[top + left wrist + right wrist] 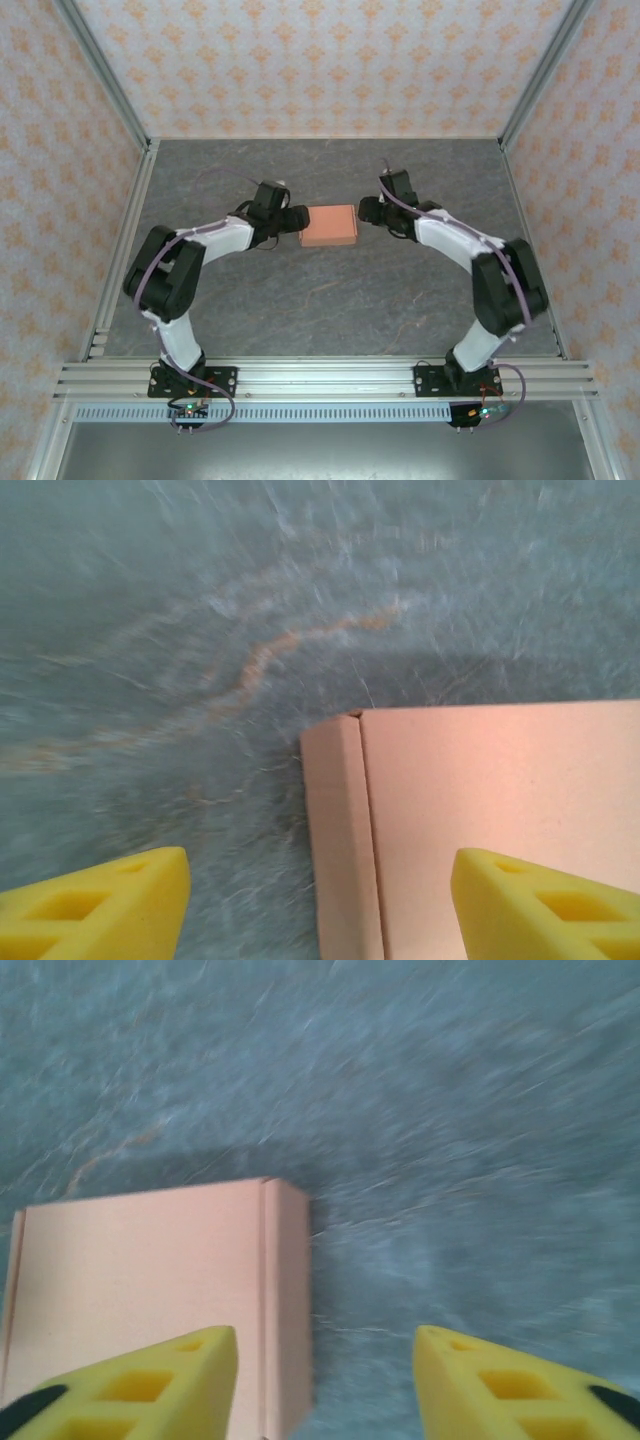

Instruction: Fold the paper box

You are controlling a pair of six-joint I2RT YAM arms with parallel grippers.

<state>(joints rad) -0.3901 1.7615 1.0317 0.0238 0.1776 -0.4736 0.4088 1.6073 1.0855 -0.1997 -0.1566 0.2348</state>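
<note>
Paper box [329, 226] sits between your two pincers as a closed rectangular block, so the folding looks nearly done. The step in hand, as I judge it, is drawing the pincers away from the box. Do it evenly: bring both pincers away at the same pace and keep clear of the end faces. Avoid catching the thin side flap, which would likely buckle under a point load.

Look first at the left pincer [320, 910]. Its yellow fingers [100, 905] are spread wide and hold nothing. One hangs over bare table and the other over the box top, with the box's end edge running up between them. You cannot tell from this view whether that finger touches the card. The right pincer [325, 1390] is likewise wide and empty, with one finger over the box top and the other over bare table.

Beyond both sets of fingertips the box stretches away, then the grey table [330, 310]. From above, the left pincer is close against its end of the box, and the right one is just beside the other end.
</note>
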